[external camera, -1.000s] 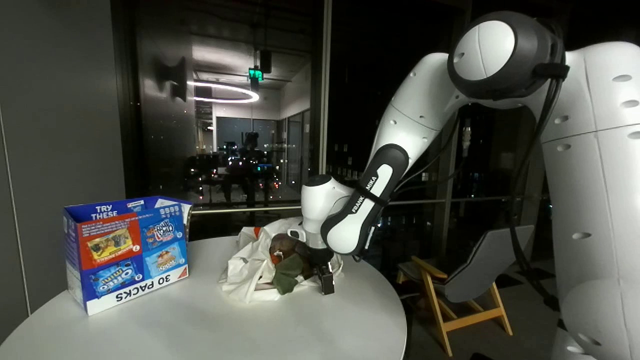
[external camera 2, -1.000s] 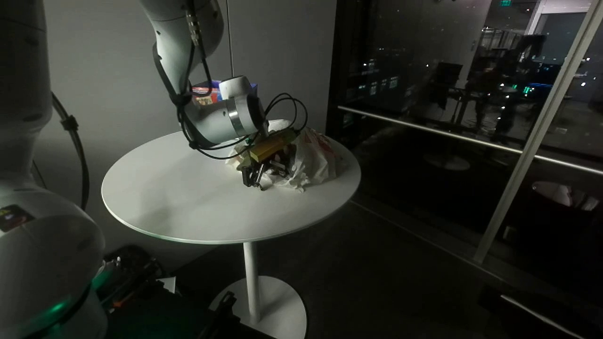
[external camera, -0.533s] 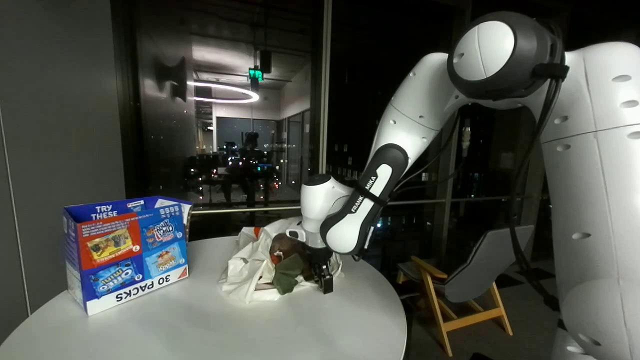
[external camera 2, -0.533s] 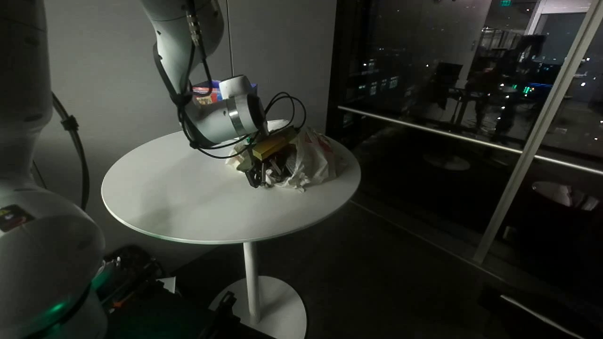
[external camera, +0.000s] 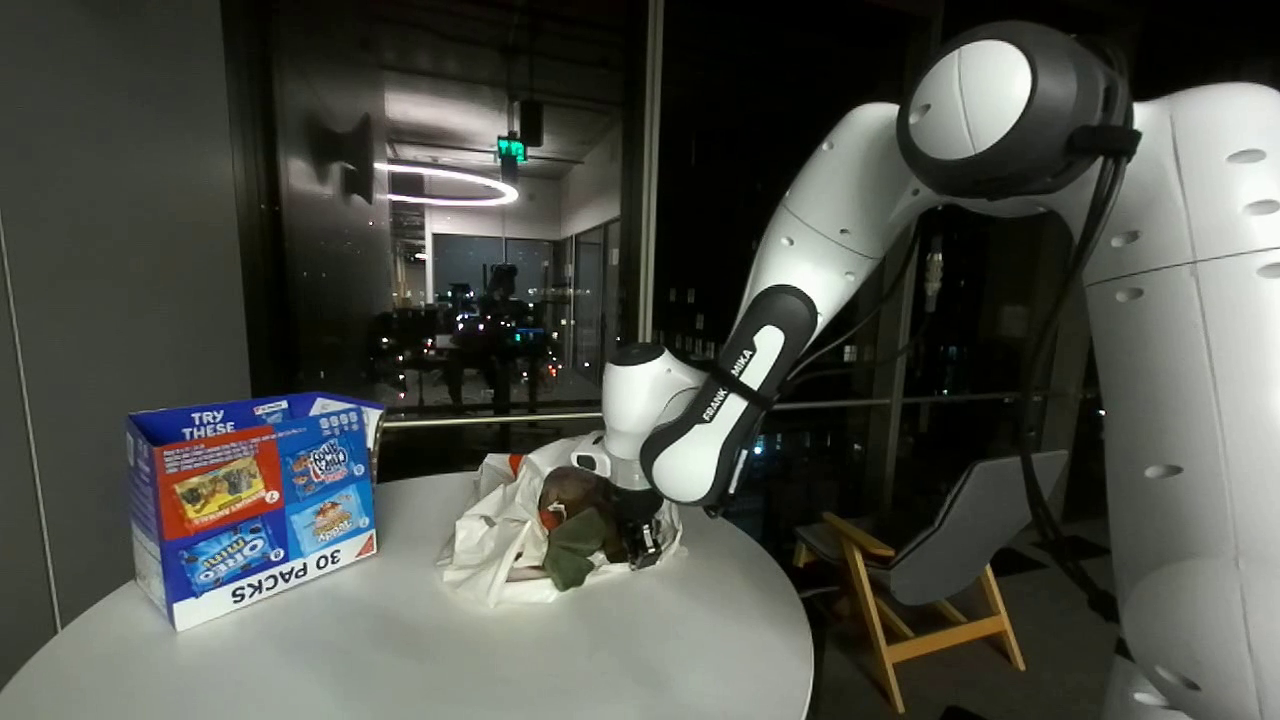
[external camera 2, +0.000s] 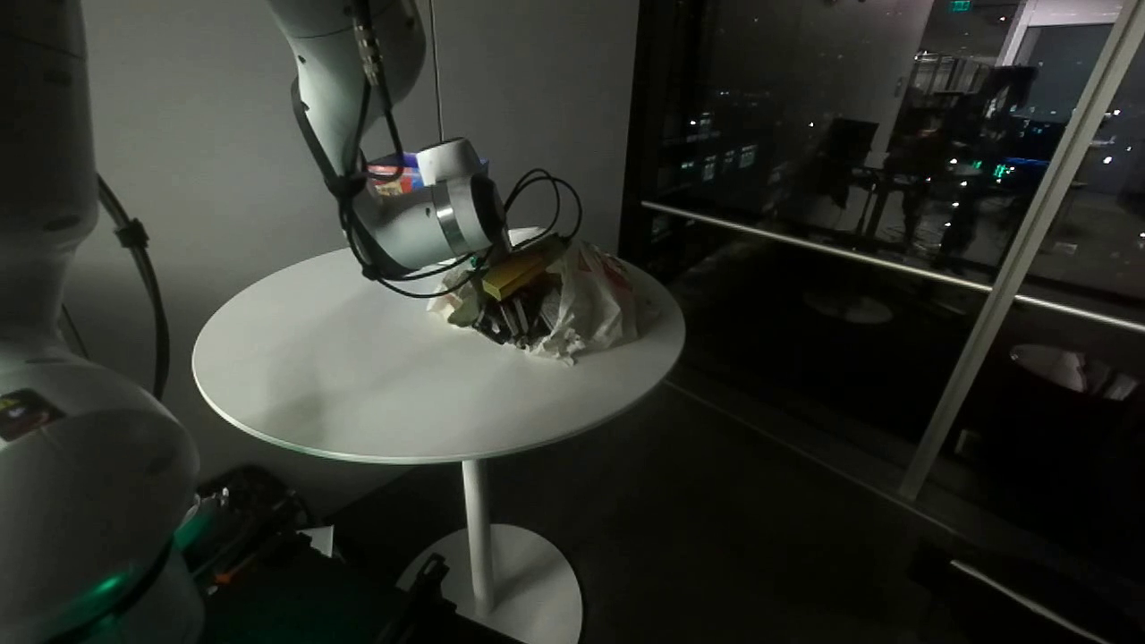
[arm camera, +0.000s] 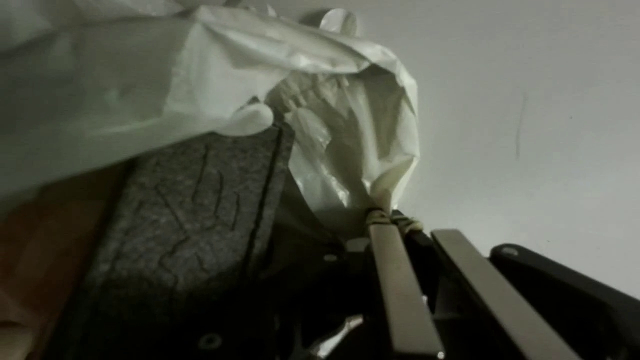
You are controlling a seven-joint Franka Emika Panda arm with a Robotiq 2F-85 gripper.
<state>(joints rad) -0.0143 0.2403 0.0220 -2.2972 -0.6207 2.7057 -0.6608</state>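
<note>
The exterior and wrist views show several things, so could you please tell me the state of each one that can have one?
White plastic bag: crumpled, mouth open, lying on the table.
Gripper: shut on the bag's edge.
Snack box: standing, its "30 PACKS" print upside down.
Green sign: lit.
Ring light: lit.
Chair: standing upright, nobody in it.

Dim light; soft, murky wrist view
</note>
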